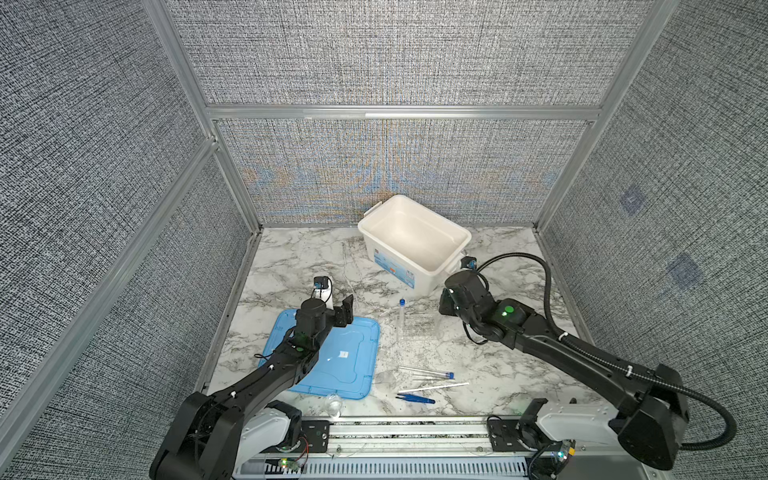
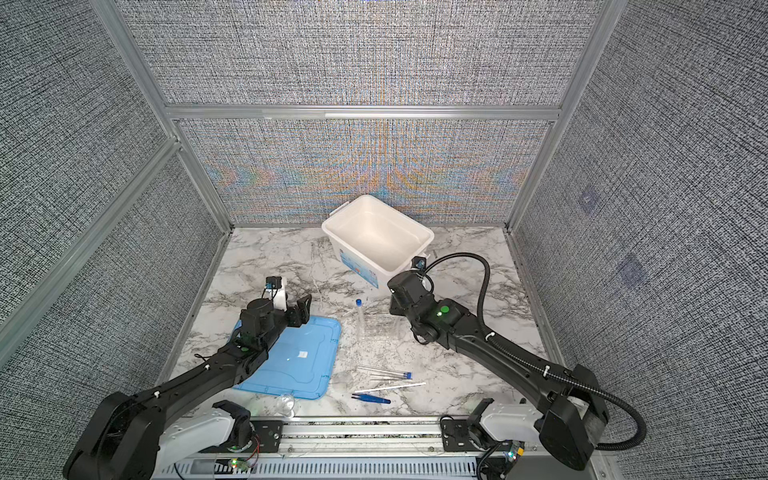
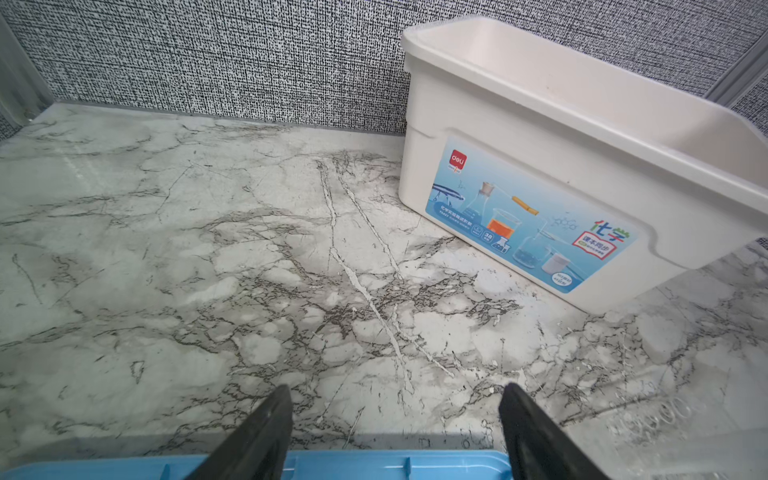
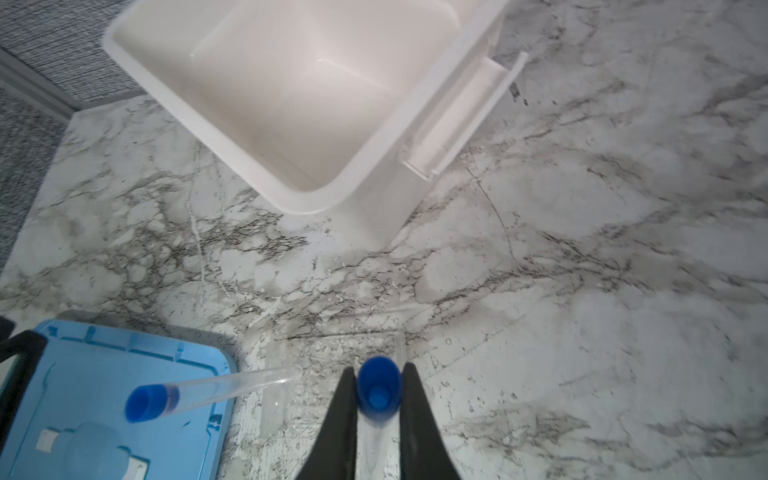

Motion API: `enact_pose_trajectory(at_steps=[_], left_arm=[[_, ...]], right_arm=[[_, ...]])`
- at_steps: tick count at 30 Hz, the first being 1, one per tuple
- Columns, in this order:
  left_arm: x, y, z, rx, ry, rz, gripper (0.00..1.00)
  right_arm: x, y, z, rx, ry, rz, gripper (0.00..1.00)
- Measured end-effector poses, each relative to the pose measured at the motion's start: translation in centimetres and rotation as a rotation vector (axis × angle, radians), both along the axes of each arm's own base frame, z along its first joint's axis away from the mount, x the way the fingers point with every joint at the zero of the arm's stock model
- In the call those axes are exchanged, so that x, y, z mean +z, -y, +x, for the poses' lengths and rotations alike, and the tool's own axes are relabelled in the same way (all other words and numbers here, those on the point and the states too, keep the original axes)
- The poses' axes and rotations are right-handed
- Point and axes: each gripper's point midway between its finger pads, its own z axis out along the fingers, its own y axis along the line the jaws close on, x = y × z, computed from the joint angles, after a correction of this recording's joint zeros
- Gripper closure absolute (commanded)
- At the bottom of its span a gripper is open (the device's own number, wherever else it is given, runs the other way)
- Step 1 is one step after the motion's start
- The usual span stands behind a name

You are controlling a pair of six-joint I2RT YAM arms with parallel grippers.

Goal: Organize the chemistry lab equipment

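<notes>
My right gripper (image 4: 380, 368) is shut on a clear blue-capped tube (image 4: 379, 395), held upright over the right end of the clear rack (image 4: 332, 345). In both top views that gripper (image 1: 445, 305) hides its tube. A second tube (image 1: 402, 316) stands in the rack's (image 1: 419, 328) left end. A third tube (image 1: 428, 372) lies nearer the front, with a thin white stick (image 1: 434, 387) and blue tweezers (image 1: 415, 399) beside it. Small clear glass dishes (image 1: 334, 404) sit at the front edge. My left gripper (image 3: 397, 390) hangs open and empty over the lid's far edge.
The large white tub (image 1: 365, 224) stands open at the back, just beyond the right gripper. A flat light-blue lid (image 1: 353, 353) lies left of the rack under my left arm. Grey fabric walls close in three sides.
</notes>
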Motion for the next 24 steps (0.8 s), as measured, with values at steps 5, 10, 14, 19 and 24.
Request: enact_pose_trajectory(at_steps=[5,10,14,19,24], left_arm=[[-0.6,0.4,0.1,-0.016,-0.020,0.001,0.21],[-0.8,0.5,0.1,-0.022,-0.029,0.003,0.21],[-0.6,0.5,0.2,-0.023,-0.021,-0.001,0.21],[-0.4,0.6,0.2,-0.023,-0.015,-0.003,0.21],[-0.1,0.6,0.1,-0.024,-0.007,-0.006,0.21]], right_arm=[[0.2,-2.6,0.0,0.124,0.048,-0.014,0.86],[0.5,-4.9,0.1,0.213,0.107,-0.022,0.86],[0.1,-5.4,0.6,0.231,0.155,-0.035,0.86],[0.1,-5.9,1.3,0.240,0.222,-0.031,0.86],[-0.2,-6.4,1.7,0.258,0.283,-0.027,0.86]])
